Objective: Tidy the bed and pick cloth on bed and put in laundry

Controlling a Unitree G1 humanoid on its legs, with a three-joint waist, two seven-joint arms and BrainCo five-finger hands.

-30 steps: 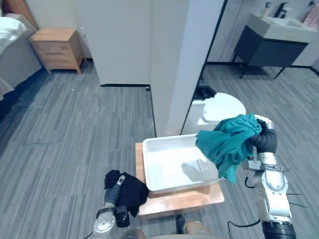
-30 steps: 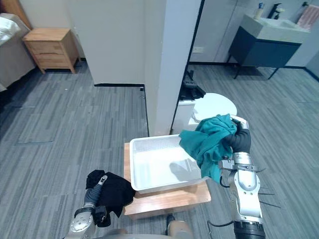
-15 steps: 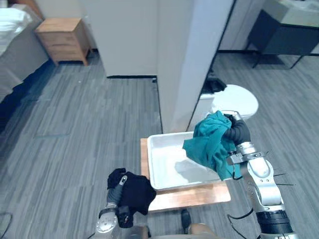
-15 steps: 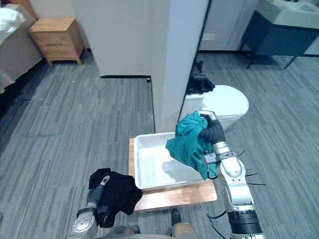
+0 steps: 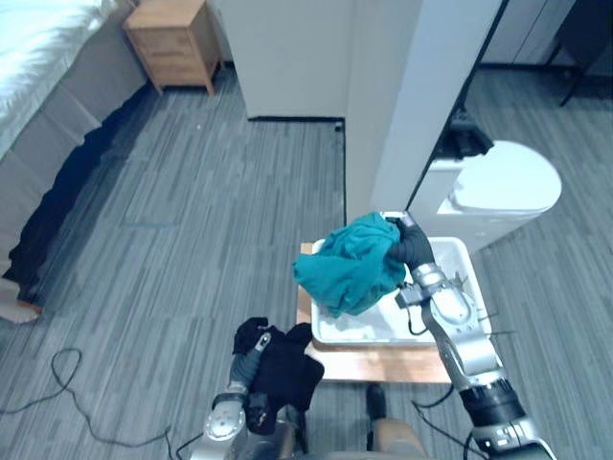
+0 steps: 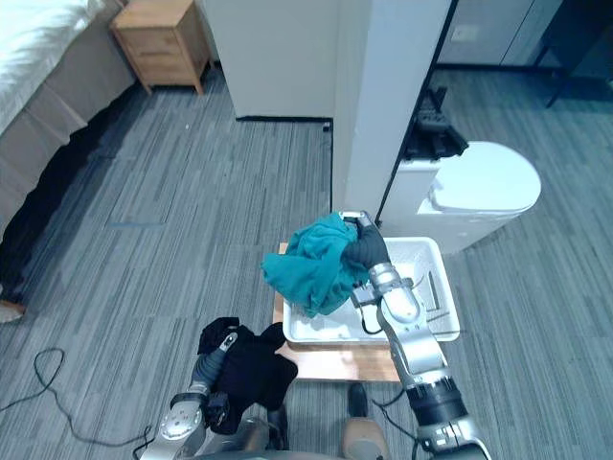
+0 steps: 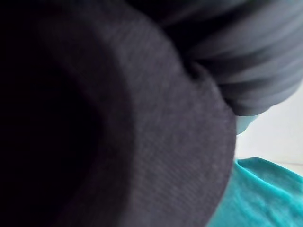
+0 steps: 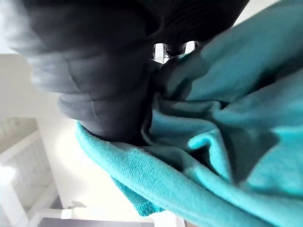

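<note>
Fingers of my right hand (image 5: 410,247) are curled tight into the teal cloth (image 5: 350,264), with the forearm raised and the wrist bent over the white basket (image 5: 455,254) on the low wooden table (image 5: 383,365). The cloth hangs bunched and crumpled over the basket's left half; whether its lower folds touch the basket I cannot tell. My left hand (image 6: 216,351) sits low beside the table, buried in a black cloth (image 6: 251,372), and I cannot tell how those fingers are set.
</note>
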